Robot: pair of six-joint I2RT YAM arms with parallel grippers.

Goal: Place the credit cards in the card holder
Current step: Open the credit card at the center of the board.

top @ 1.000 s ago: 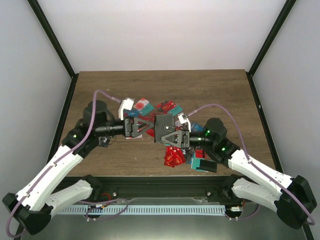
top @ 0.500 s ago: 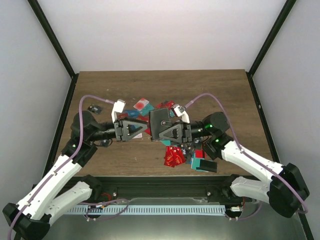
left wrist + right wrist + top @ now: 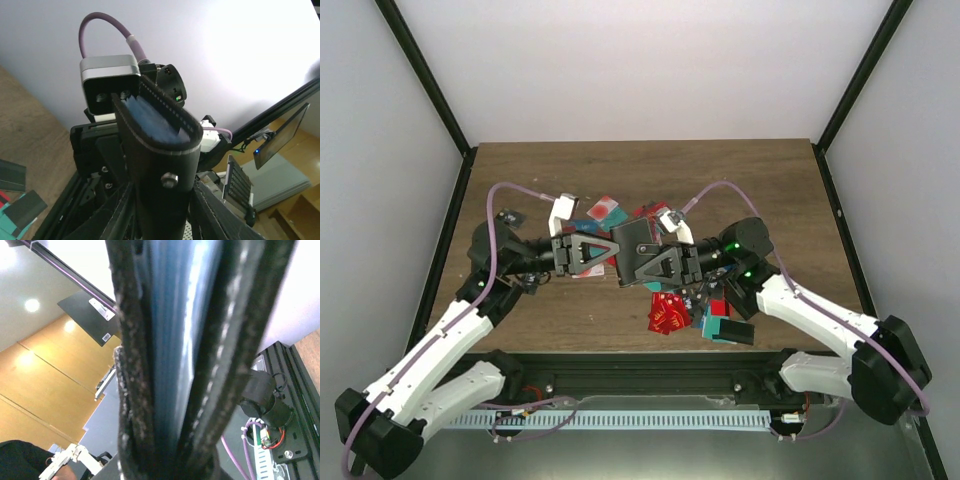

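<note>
Though the table (image 3: 770,180) carries a loose scatter of credit cards (image 3: 669,313) (red and teal mostly), loading hasn't begun.
Left gripper (image 3: 610,252), right gripper (image 3: 632,268): left still closing, right clamped on the card holder (image 3: 638,248), held over mid-table.
Holder's clear sleeves: still empty.
Scatter: yet to load.

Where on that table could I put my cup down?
The table is bare along its far edge and right side. The middle is crowded: scattered credit cards, plus the left gripper and right gripper meeting at the card holder.
</note>
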